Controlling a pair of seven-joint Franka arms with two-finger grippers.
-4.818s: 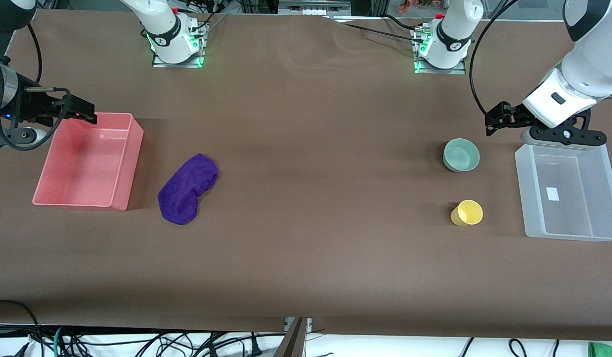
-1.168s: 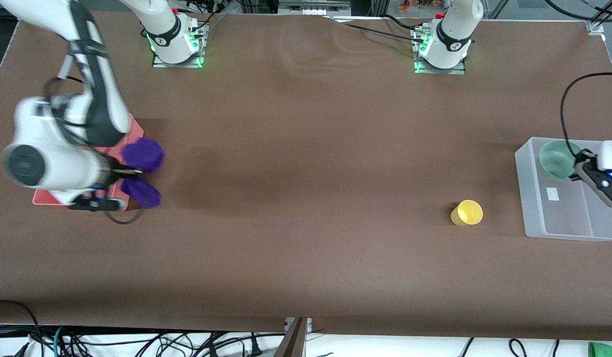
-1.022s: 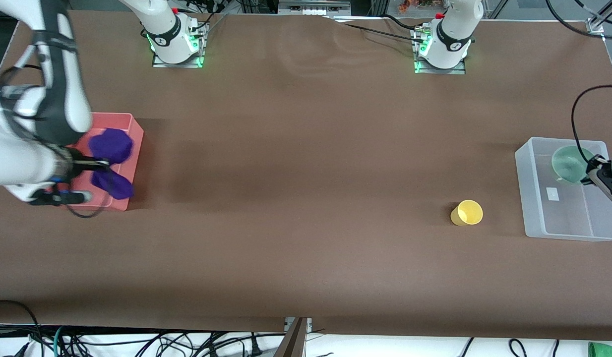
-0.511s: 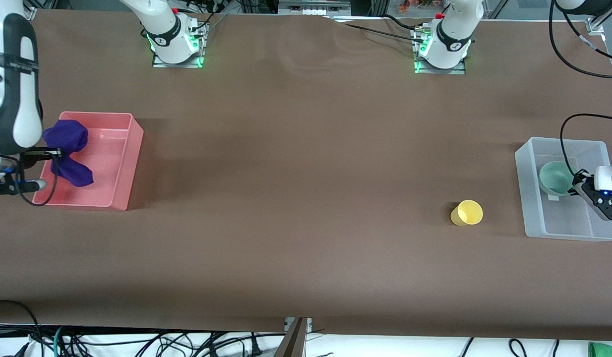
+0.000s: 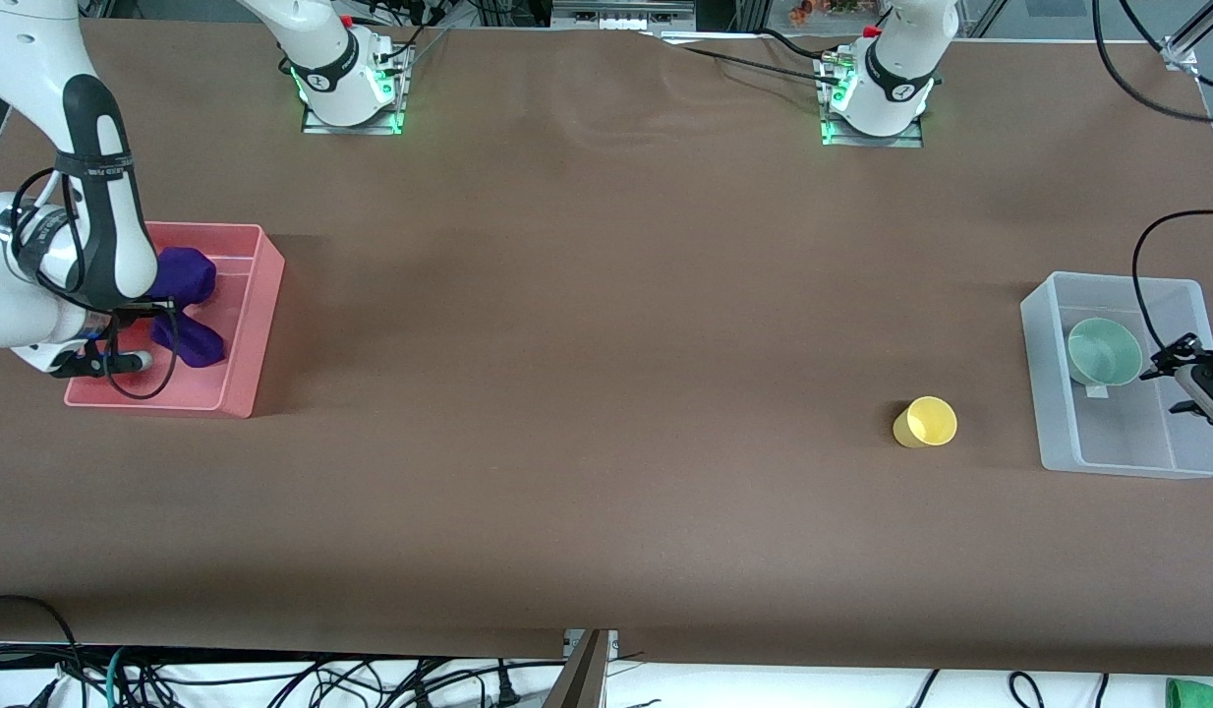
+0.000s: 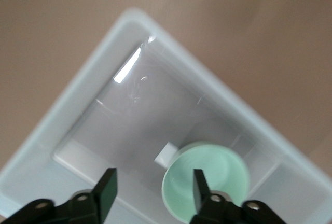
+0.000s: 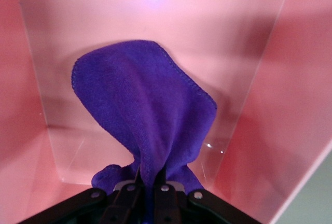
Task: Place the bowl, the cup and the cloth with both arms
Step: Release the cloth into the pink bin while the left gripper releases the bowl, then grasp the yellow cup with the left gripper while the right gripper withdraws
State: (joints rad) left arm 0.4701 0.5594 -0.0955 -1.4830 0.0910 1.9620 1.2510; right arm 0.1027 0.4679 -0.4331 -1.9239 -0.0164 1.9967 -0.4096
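Over at the right arm's end of the surface, the right hand (image 5: 160, 313) hangs inside the pink bin (image 5: 258, 315), its fingers pinched together on the cloth (image 5: 186, 277). In the right wrist view the right hand (image 7: 147, 185) grips a gathered fold, and the cloth (image 7: 145, 110) spreads away from that fold in a broad purple flap toward the floor of the pink bin (image 7: 290, 105). From the front camera the cloth shows as two lobes, one on either side of the pinch, both within the bin's walls. Whether the fabric already rests on the bin's floor cannot be told.

Toward the left arm's end, the cup (image 5: 926, 422) sits on the bare surface, apart from both hands and just beside the clear bin (image 5: 1037, 374), near the bin's corner closest to the front camera.

Inside the clear bin the bowl (image 5: 1104, 351) sits with its opening upward, in the half farther from the front camera. The left hand (image 5: 1179, 360) hovers over this bin just beside the bowl, fingers spread apart and holding nothing. In the left wrist view the left hand (image 6: 153, 187) looks down into the clear bin (image 6: 78, 94), with the bowl (image 6: 207, 182) below one finger and a small white label next to it on the bin's floor.
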